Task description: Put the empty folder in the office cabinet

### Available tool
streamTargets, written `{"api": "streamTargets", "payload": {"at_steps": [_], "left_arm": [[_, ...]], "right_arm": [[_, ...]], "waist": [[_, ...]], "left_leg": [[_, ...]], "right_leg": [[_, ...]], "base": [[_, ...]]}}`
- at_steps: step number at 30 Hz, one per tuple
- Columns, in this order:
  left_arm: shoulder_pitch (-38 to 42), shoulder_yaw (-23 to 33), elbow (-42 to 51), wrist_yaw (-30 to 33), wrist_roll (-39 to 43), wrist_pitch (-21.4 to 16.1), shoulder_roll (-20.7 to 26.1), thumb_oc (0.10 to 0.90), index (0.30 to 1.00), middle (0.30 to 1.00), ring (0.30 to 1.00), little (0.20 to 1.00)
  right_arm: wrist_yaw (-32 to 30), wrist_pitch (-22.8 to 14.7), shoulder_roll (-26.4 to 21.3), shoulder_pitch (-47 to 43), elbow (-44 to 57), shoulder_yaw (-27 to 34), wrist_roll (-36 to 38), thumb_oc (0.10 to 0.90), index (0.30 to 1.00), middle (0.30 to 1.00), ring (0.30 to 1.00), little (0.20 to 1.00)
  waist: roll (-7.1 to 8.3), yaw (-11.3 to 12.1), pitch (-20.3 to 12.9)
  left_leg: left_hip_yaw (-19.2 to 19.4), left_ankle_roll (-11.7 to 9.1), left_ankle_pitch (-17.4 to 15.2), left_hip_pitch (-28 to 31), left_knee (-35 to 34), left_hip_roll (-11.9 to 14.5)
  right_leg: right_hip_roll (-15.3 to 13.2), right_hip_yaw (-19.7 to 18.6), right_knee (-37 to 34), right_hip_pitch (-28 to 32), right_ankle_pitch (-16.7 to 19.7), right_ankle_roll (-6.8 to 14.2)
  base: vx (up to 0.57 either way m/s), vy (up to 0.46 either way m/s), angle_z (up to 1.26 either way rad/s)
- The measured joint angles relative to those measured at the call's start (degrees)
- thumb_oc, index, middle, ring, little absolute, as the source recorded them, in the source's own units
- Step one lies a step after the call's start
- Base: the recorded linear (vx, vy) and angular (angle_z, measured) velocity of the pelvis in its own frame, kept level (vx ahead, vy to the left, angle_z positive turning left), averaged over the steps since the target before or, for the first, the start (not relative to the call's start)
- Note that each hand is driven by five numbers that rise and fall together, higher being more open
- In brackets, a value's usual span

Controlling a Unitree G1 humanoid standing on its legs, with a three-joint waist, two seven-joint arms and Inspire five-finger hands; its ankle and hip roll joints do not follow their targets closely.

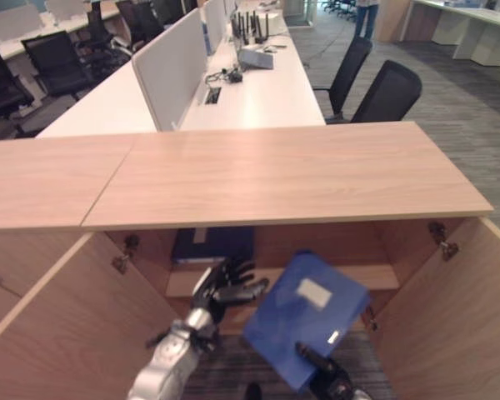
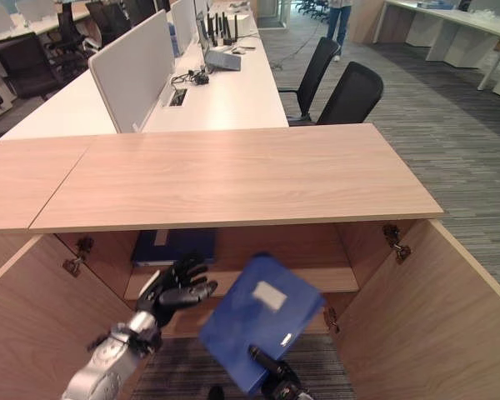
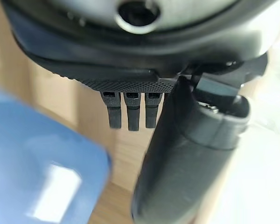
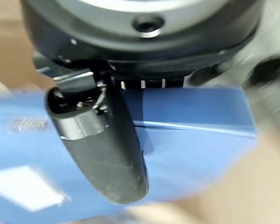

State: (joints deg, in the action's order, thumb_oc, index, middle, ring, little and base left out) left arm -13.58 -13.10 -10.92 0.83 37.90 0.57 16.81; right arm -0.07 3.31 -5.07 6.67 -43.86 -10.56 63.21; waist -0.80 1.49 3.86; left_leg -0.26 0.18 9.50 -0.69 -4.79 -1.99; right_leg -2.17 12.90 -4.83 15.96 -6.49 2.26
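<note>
The right hand (image 1: 327, 377) is cut off by the lower edge of both eye views, so little but a thumb on the blue folder (image 1: 308, 321) shows there. In the right wrist view the thumb lies across the folder's face, while the fingers pass behind it and stay hidden. The folder's white label (image 2: 269, 295) is too blurred to read. A second, darker folder (image 1: 212, 244) on the cabinet (image 1: 283, 171) shelf is partly hidden under the top board (perhaps lying flat).
</note>
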Motion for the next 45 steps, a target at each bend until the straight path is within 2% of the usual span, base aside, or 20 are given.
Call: {"api": "streamTargets", "payload": {"at_steps": [4, 10, 14, 16, 18, 23, 24, 29, 30, 31, 33, 34, 36, 37, 38, 39, 40, 42, 44, 45], "left_arm": [[-5.84, 3.57, -13.33, 2.34, -1.80, 3.97, 0.26, 0.800, 0.900, 0.900, 0.900, 0.900], [-9.22, 2.94, -22.59, 1.82, -2.30, 7.82, 0.33, 0.800, 0.900, 0.900, 0.900, 0.900], [-2.03, 5.35, -39.38, -0.34, -4.05, 5.58, -3.56, 0.800, 0.900, 0.900, 0.900, 0.900], [4.60, 10.45, -53.47, -0.16, -5.11, 5.18, -6.40, 0.800, 0.900, 0.900, 0.900, 0.900], [7.06, 15.73, -61.04, 0.38, -5.04, 5.35, -7.05, 0.800, 0.900, 0.900, 0.900, 0.900], [4.86, 17.19, -64.52, 1.63, -5.26, 5.76, -7.17, 0.800, 0.900, 0.900, 0.900, 0.900], [3.71, 17.22, -65.32, 1.76, -6.67, 5.93, -7.14, 0.800, 0.900, 0.900, 0.900, 0.900], [1.04, 14.85, -67.91, 3.24, -16.83, 6.55, -7.26, 0.800, 0.900, 0.900, 0.900, 0.900], [1.04, 14.69, -68.42, 3.54, -18.91, 6.77, -7.35, 0.800, 0.900, 0.900, 0.900, 0.900], [1.01, 12.43, -68.78, 3.96, -21.58, 6.93, -7.50, 0.800, 0.900, 0.900, 0.900, 0.900], [1.52, 11.37, -68.20, 5.42, -23.86, 6.77, -7.18, 0.800, 0.900, 0.900, 0.900, 0.900], [2.38, 10.43, -66.52, 6.71, -25.35, 5.60, -6.33, 0.800, 0.900, 0.900, 0.900, 0.900], [4.05, 8.37, -65.15, 8.43, -25.34, 4.76, -5.34, 0.800, 0.900, 0.900, 0.900, 0.900], [4.39, 7.66, -63.47, 9.19, -25.35, 4.20, -5.14, 0.800, 0.900, 0.900, 0.900, 0.900], [5.60, 7.11, -61.06, 9.94, -25.72, 2.72, -4.62, 0.800, 0.900, 0.900, 0.900, 0.900], [6.35, 6.47, -59.90, 10.02, -25.81, 2.28, -4.28, 0.800, 0.900, 0.900, 0.900, 0.900], [7.41, 6.71, -58.91, 10.03, -25.79, 1.13, -3.63, 0.800, 0.900, 0.900, 0.900, 0.900], [8.97, 6.81, -58.15, 9.82, -25.78, 0.27, -2.92, 0.800, 0.900, 0.900, 0.900, 0.900], [9.04, 6.74, -56.96, 9.72, -25.78, -0.11, -2.89, 0.800, 0.900, 0.900, 0.900, 0.900], [8.57, 7.01, -55.82, 9.72, -25.75, -0.26, -3.63, 0.800, 0.900, 0.900, 0.900, 0.900]], "right_arm": [[-1.30, -0.50, -1.27, 1.56, 1.17, 3.08, -0.09, 0.400, 0.300, 0.300, 0.300, 0.300], [-3.78, -0.46, -1.61, 1.73, 1.16, 3.36, 1.25, 0.400, 0.300, 0.300, 0.300, 0.300], [-4.49, -0.58, 0.11, 0.67, 1.16, 2.21, 3.04, 0.400, 0.300, 0.300, 0.300, 0.300], [-4.99, -0.70, 0.43, -0.70, 1.14, 1.66, 4.41, 0.400, 0.300, 0.300, 0.300, 0.300], [-5.69, -2.20, 1.20, -4.34, 1.11, 0.00, 6.18, 0.400, 0.300, 0.300, 0.300, 0.300], [-6.10, -7.02, 1.69, -12.59, 3.04, 1.38, 10.41, 0.400, 0.300, 0.300, 0.300, 0.300], [-6.13, -8.65, 1.45, -14.63, 4.19, 2.99, 11.51, 0.400, 0.300, 0.300, 0.300, 0.300], [-6.02, -12.78, 2.50, -19.43, 9.38, 6.94, 14.50, 0.400, 0.300, 0.300, 0.300, 0.300], [-5.99, -13.76, 2.40, -20.83, 10.92, 7.15, 14.55, 0.400, 0.300, 0.300, 0.300, 0.300], [-6.10, -14.84, 2.29, -22.85, 11.59, 7.58, 14.93, 0.400, 0.300, 0.300, 0.300, 0.300], [-6.33, -16.02, 2.28, -22.92, 12.36, 7.56, 15.55, 0.400, 0.300, 0.300, 0.300, 0.300], [-6.66, -17.13, 1.94, -22.87, 13.19, 7.40, 15.58, 0.400, 0.300, 0.300, 0.300, 0.300], [-8.04, -17.77, 2.37, -22.97, 13.86, 6.77, 15.15, 0.400, 0.300, 0.300, 0.300, 0.300], [-8.68, -17.72, 2.41, -23.46, 14.11, 6.59, 14.67, 0.400, 0.300, 0.300, 0.300, 0.300], [-9.38, -17.67, 2.41, -23.56, 14.16, 6.19, 13.62, 0.400, 0.300, 0.300, 0.300, 0.300], [-9.98, -17.64, 2.24, -23.76, 14.12, 5.89, 13.40, 0.400, 0.300, 0.300, 0.300, 0.300], [-10.27, -17.09, 2.39, -24.76, 13.65, 5.18, 13.26, 0.400, 0.300, 0.300, 0.300, 0.300], [-10.49, -16.75, 2.36, -25.12, 13.71, 4.67, 13.19, 0.400, 0.300, 0.300, 0.300, 0.300], [-11.12, -16.85, 2.00, -25.03, 13.41, 5.59, 13.20, 0.400, 0.300, 0.300, 0.300, 0.300], [-11.15, -17.08, 1.47, -25.73, 11.91, 7.19, 13.20, 0.400, 0.300, 0.300, 0.300, 0.300]], "waist": [[0.40, 0.35, 0.08], [-0.40, 0.45, 0.23], [-1.29, 0.31, -0.42], [-1.48, 0.26, -0.79], [-0.99, 0.30, -1.42], [-0.01, 2.12, -1.53], [0.20, 3.40, -1.37], [-0.04, 5.81, -1.36], [-0.48, 6.02, -1.21], [-2.20, 6.46, -0.47], [-3.76, 6.54, 0.24], [-4.57, 6.07, 1.39], [-4.32, 6.67, 1.92], [-4.77, 6.84, 2.51], [-5.55, 6.55, 3.29], [-5.62, 6.70, 3.92], [-5.40, 6.62, 5.42], [-3.58, 6.60, 6.84], [-2.21, 6.33, 7.46], [-2.18, 6.83, 7.77]], "left_leg": [[-0.15, 0.06, -0.03, -0.30, 0.01, -0.07], [-0.07, -0.40, -0.61, -0.43, -0.22, 0.04], [0.03, -0.50, -0.57, -0.56, -0.24, 0.04], [0.30, -0.47, -0.58, -0.65, -0.23, 0.08], [0.97, -0.33, -0.66, -1.52, -0.21, 0.28], [1.40, 0.73, -0.10, -3.13, 0.06, -0.16], [1.63, 0.85, -0.30, -3.33, 0.07, -0.57], [2.15, 1.72, -2.25, -5.23, 0.03, -1.80], [2.56, 2.29, -2.43, -6.51, 0.03, -2.15], [3.02, 3.44, -1.30, -7.32, 0.06, -1.03], [2.91, 4.41, -1.85, -7.02, 0.06, -0.96], [2.44, 6.13, -3.10, -6.33, 0.08, -1.52], [3.43, 6.28, -3.32, -6.11, 0.08, -2.63], [4.15, 6.20, -3.27, -6.11, 0.09, -2.66], [3.89, 6.10, -3.11, -5.82, 0.11, -2.44], [3.80, 5.76, -3.39, -5.52, 0.12, -2.10], [4.34, 5.34, -3.66, -4.99, 0.12, -1.24], [4.00, 3.98, -4.96, -4.42, 0.09, -1.88], [3.22, 4.10, -5.26, -3.25, 0.08, -3.09], [2.37, 3.94, -5.81, -2.63, 0.06, -3.47]], "right_leg": [[0.01, 0.07, -0.06, -0.17, -0.08, -0.05], [-0.05, -0.09, 0.15, -0.69, -0.20, -0.02], [-0.12, -0.29, 0.55, -1.09, -0.44, 0.01], [-0.13, -0.76, 0.52, -1.27, -0.31, -0.09], [-0.14, -1.29, 0.37, -2.32, -0.03, -0.17], [-0.55, -1.26, 0.02, -3.51, 0.22, 0.13], [-0.91, -0.91, -0.04, -3.55, 0.17, 0.31], [-2.33, -1.09, 1.03, -6.19, -0.55, 1.21], [-2.83, -1.33, 2.80, -8.51, -1.02, 1.78], [-3.15, -1.22, 9.62, -12.39, -2.66, 3.06], [-4.34, -1.01, 19.98, -17.07, -4.36, 4.15], [-6.74, -0.80, 32.92, -23.64, -5.41, 4.33], [-11.48, 1.31, 36.76, -28.30, -6.35, 4.05], [-13.39, 3.91, 34.27, -29.33, -6.48, 3.96], [-13.84, 5.68, 27.02, -30.13, -5.33, 4.12], [-13.03, 6.28, 22.94, -30.51, -4.67, 4.96], [-10.76, 6.17, 16.26, -30.58, -1.89, 5.89], [-8.82, 7.65, 10.50, -32.18, 4.51, 6.42], [-8.47, 8.61, 5.51, -30.78, 8.40, 5.12], [-8.58, 8.68, 4.16, -29.39, 11.99, 4.65]], "base": [[0.02, 0.005, 0.04], [0.01, 0.008, -0.01], [0.04, 0.019, -0.03], [0.05, 0.030, -0.08], [0.08, 0.055, -0.15], [0.06, 0.100, 0.00], [0.13, 0.175, 0.01], [0.09, 0.245, -0.03], [0.02, 0.269, -0.29], [0.01, 0.173, -0.22], [0.07, 0.171, -0.05], [0.12, 0.102, 0.07], [0.09, -0.021, -0.13], [0.08, -0.150, -0.20], [0.06, -0.135, -0.14], [0.10, -0.121, -0.12], [0.19, -0.126, -0.19], [0.19, -0.124, 0.01], [0.08, -0.078, 0.34], [0.04, -0.114, 0.26]]}}
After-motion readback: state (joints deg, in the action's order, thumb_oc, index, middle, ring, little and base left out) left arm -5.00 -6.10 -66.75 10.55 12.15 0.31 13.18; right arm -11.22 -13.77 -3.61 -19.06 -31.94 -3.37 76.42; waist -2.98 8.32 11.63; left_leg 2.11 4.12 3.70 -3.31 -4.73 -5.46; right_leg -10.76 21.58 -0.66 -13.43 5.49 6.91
